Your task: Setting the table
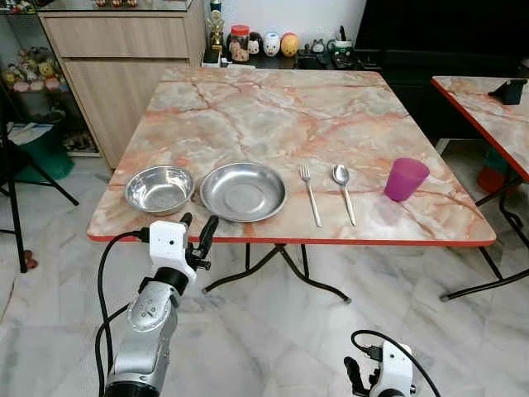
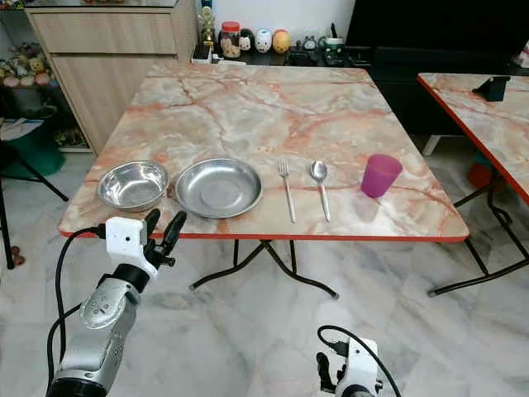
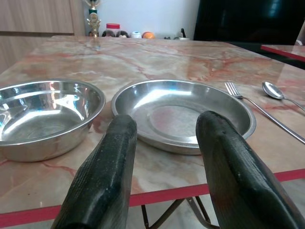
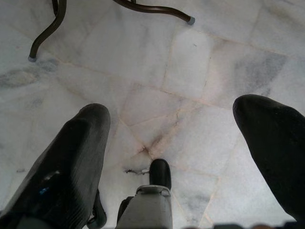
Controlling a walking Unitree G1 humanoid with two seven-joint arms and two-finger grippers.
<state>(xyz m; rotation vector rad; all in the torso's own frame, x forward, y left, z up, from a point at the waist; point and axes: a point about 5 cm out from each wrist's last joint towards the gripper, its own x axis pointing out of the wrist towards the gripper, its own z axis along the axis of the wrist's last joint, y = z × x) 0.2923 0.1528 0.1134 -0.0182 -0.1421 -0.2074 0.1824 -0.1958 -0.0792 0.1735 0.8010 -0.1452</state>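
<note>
Left gripper (image 1: 197, 226) raised at the table's (image 1: 273, 116) near red edge, fingers (image 3: 102, 181) parted, holding nothing. Just beyond its tips: steel bowl (image 1: 159, 188) slightly to its left, steel plate (image 1: 243, 191) straight ahead and a bit right, their rims nearly touching. Further right of the gripper lie a fork (image 1: 310, 194), then a spoon (image 1: 343, 192), side by side, handles toward the edge. Well to the right stands a purple cup (image 1: 405, 179), upright. Right gripper (image 4: 176, 143) hangs low over the marble floor (image 4: 200, 62), fingers wide apart, empty. Jars (image 1: 240, 43) on the far shelf carry labels, probably printed, too small to read.
</note>
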